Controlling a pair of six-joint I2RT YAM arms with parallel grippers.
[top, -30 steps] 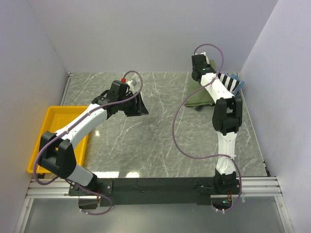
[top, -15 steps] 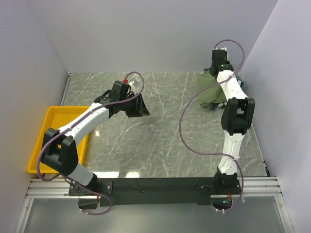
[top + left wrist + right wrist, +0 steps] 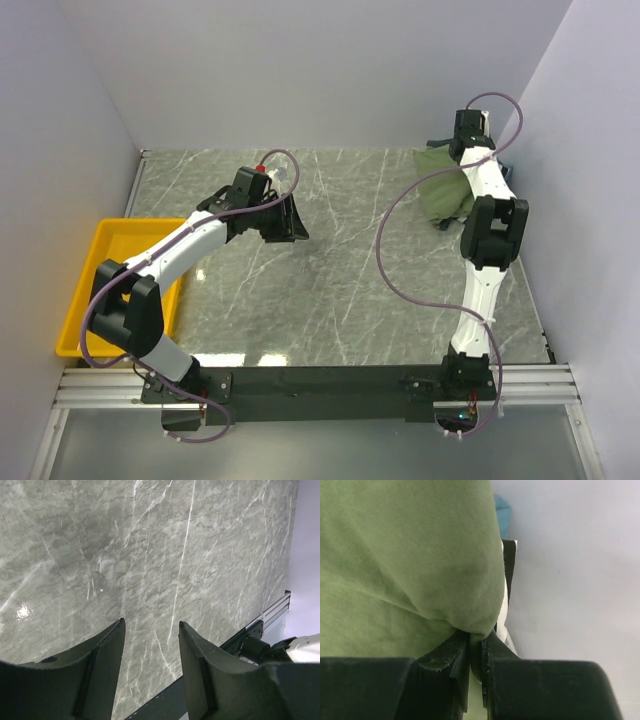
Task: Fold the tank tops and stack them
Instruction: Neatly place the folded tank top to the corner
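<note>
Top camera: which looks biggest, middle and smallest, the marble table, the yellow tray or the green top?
1. marble table, by far the biggest
2. yellow tray
3. olive-green tank top, smallest, bunched in the far corner

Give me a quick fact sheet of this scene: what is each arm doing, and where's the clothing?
Left fingers: open, empty, above bare table
Right fingers: shut on a fold of the green tank top
Green tank top: bunched at the table's far right corner
Striped top: hard to make out
Yellow tray: at the table's left edge
</note>
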